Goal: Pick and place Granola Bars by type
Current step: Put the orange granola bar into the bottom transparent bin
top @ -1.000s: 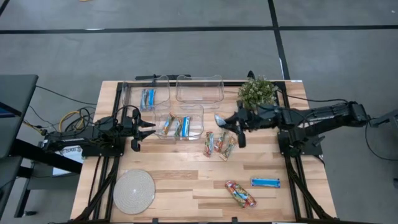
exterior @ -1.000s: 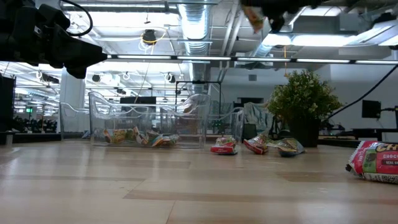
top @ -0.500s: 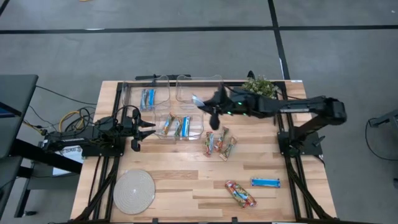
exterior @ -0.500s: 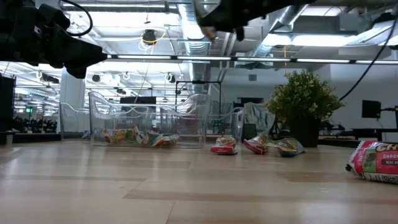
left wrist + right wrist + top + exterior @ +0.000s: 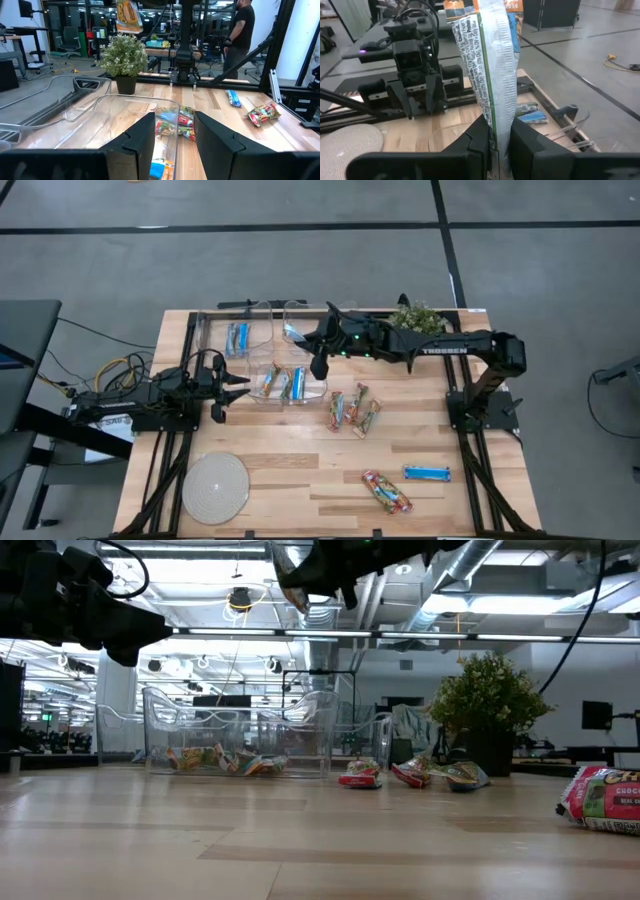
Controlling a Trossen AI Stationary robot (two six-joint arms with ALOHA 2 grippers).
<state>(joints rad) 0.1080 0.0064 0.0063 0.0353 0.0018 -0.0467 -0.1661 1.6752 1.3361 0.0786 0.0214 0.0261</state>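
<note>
My right gripper (image 5: pixel 306 338) reaches in from the table's right and is shut on a granola bar (image 5: pixel 490 65) with a silvery wrapper and an orange end. It holds the bar high over the far clear bins (image 5: pixel 320 322). The bar also shows in the left wrist view (image 5: pixel 129 15) and the low view (image 5: pixel 293 592). Multicoloured bars lie in the near bin (image 5: pixel 288 382), and blue bars (image 5: pixel 238 337) in the far left bin. Three bars (image 5: pixel 350 411) lie mid-table. Two others (image 5: pixel 387 492) (image 5: pixel 427 473) lie near the front. My left gripper (image 5: pixel 238 386) waits open at the table's left. My right gripper pinches the bar's near end (image 5: pixel 496 125) between its two fingers (image 5: pixel 476 137). The fingers come about level from the table's right. The bar sticks out ahead of the fingertips toward the table's left, lifted clear above the bins.
A potted plant (image 5: pixel 416 321) stands at the far right beside the right arm. A round pale disc (image 5: pixel 215 486) lies at the near left. A person (image 5: pixel 241 35) stands in the room beyond the table. Bare wood shows in the table's middle and near part.
My right gripper has swung toward the table's left edge and a little toward the far edge. It has gone from beside the plant to above the far bins, carrying the bar high and clear of everything.
</note>
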